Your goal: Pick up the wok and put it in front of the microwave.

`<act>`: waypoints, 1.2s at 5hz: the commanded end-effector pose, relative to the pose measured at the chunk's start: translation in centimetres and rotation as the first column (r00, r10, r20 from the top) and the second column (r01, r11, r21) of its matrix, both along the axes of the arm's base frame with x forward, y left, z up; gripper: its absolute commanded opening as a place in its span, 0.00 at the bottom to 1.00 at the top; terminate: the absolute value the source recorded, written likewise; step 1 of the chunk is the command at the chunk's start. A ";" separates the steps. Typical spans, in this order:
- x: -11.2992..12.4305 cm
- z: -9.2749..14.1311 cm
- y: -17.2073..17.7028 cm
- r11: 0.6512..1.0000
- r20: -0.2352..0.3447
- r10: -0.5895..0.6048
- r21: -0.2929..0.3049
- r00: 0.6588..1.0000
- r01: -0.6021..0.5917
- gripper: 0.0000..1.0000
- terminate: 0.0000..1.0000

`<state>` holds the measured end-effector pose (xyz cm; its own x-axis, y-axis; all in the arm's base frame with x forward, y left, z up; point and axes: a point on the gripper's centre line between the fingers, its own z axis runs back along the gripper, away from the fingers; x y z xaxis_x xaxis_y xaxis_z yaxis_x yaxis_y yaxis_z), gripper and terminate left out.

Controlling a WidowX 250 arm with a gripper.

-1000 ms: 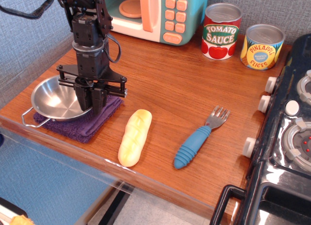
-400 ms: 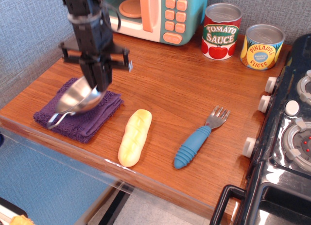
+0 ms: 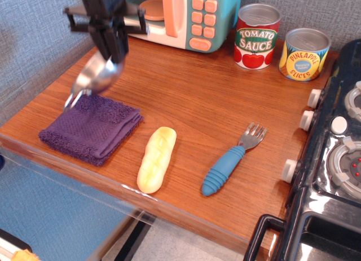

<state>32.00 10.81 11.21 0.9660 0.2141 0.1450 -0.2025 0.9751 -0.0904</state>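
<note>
observation.image: the wok (image 3: 97,76) hangs in the air, tilted steeply, pinched at its upper rim by the gripper (image 3: 114,57). Jaws are closed on the wok's rim; the lower wire handle dangles down toward the purple cloth (image 3: 90,130), just above the cloth's far corner and, as far as I can tell, not touching it. Relative to the microwave (image 3: 180,16), the wok is to the left and toward the camera, near it but not yet in front of it. The microwave door looks closed, with an orange plate visible inside.

Bench (image 3: 208,103) space straight in front of the microwave is bare wood. Further from the microwave: tomato sauce can (image 3: 257,35) just to its right, pineapple can (image 3: 304,53) beyond that, bread roll (image 3: 157,159) and blue-handled fork (image 3: 230,162) well in front toward the near edge, black stove (image 3: 333,159) far right.

Risks, judged: the grip is on a thin rim edge only, and the wok hangs lopsided, so it could swivel or slip out during the carry. On a sideways move the arm or the wok could clip the microwave door. If released while this tilted, the wok probably lands on edge, rocks or rolls away from the target spot.
</note>
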 end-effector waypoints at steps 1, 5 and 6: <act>5.3 0.5 5.5 0.986 0.035 0.150 0.071 0.988 -0.153 0.00 0.00; 7.4 -3.3 7.1 0.977 -0.074 0.165 0.147 0.984 -0.152 1.00 0.00; 7.0 -3.3 6.6 0.982 -0.090 0.139 0.145 0.986 -0.125 1.00 0.00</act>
<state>38.99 17.10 5.39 0.9436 0.3298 0.0295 -0.3311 0.9414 0.0651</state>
